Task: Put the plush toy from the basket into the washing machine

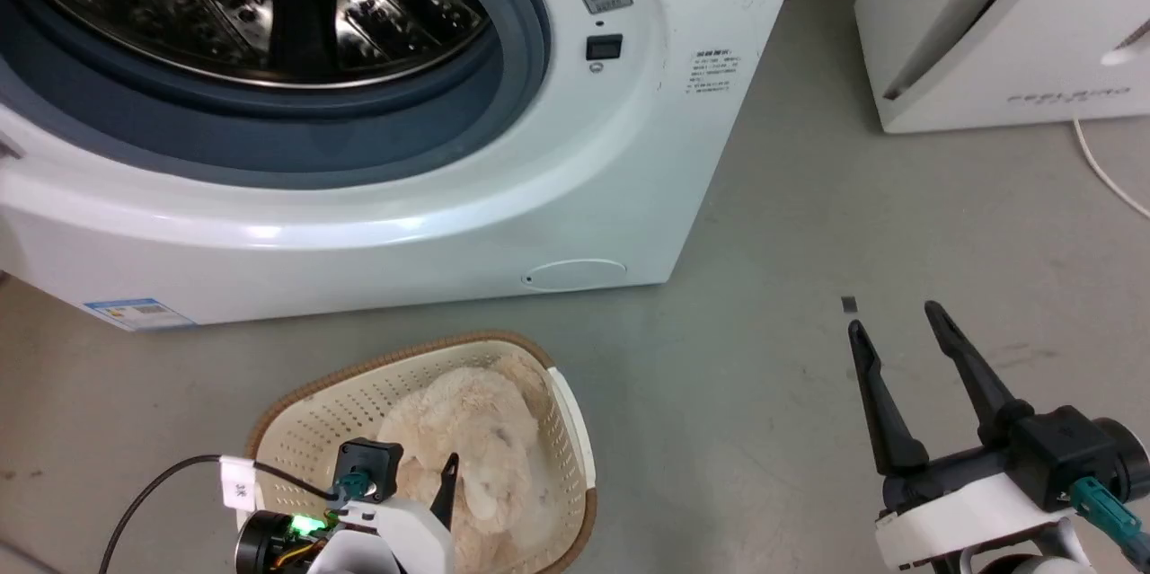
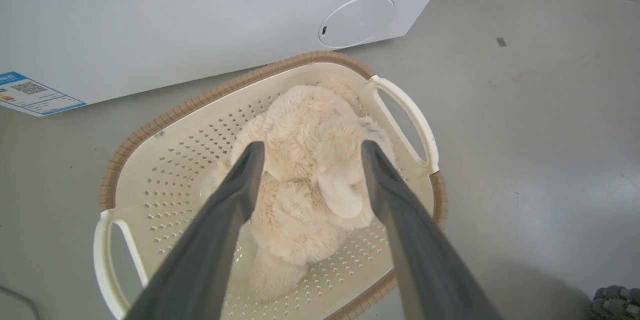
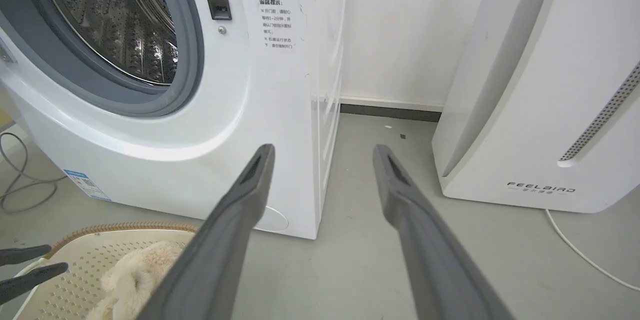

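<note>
- Left gripper point(image 2: 311, 145) pointed down into the basket point(image 2: 165, 115), open, with one finger on each side of the plush toy point(image 2: 300, 124); I could not tell if it touched.
- The toy lay in the basket on the floor, just in front of the washing machine point(image 1: 377, 228).
- The fingers might pinch only the long fur, so the toy could slip out when lifted.
- Right gripper point(image 1: 892, 318) was open and empty, well apart, over the floor.

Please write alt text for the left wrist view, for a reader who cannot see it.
The open left gripper points at a fluffy cream plush toy lying in a perforated basket with a brown rim, on a grey floor. Behind the basket stands the white lower front of the washing machine.
</note>
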Controlling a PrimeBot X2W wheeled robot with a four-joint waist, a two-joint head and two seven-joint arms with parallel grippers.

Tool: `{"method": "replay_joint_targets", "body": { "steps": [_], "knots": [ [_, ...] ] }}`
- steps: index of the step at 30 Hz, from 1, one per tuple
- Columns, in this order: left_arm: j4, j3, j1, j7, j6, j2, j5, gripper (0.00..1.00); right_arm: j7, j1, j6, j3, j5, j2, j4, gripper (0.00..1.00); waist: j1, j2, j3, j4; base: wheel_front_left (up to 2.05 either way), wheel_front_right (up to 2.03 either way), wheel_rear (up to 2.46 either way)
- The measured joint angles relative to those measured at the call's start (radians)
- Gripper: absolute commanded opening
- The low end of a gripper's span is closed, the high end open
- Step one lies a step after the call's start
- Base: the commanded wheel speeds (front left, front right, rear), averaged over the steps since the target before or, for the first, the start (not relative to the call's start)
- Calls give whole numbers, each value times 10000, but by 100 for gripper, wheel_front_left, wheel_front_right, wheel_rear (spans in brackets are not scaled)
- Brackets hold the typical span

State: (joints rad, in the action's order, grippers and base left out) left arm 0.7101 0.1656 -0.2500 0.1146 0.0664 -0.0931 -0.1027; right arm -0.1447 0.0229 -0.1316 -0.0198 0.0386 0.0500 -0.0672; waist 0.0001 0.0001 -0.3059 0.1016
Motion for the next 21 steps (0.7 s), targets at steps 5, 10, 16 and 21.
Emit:
{"method": "replay_joint_targets", "body": {
  "steps": [5, 10, 16, 21],
  "knots": [
    [685, 92, -379, -84, 86, -100, -236, 100, -140, 62, 0, 2, -21, 0, -125, 100, 0, 0, -436, 121, 0, 0, 0],
    [1304, 244, -767, -267, 161, -268, -318, 100, -232, 120, 0, -27, -21, 0, -128, 100, 0, -1, -925, 250, 0, 0, 0],
    [1977, 589, -1231, -322, -119, -556, -284, 100, -355, 267, 0, -132, 56, 0, -134, 100, 0, 0, -1491, 426, 0, 0, 0],
    [2499, 965, -1715, -148, -96, -593, -217, 100, -466, 327, 0, -263, 132, 2, -136, 100, 0, -1, -1972, 557, 0, 0, 0]
  ]
}}
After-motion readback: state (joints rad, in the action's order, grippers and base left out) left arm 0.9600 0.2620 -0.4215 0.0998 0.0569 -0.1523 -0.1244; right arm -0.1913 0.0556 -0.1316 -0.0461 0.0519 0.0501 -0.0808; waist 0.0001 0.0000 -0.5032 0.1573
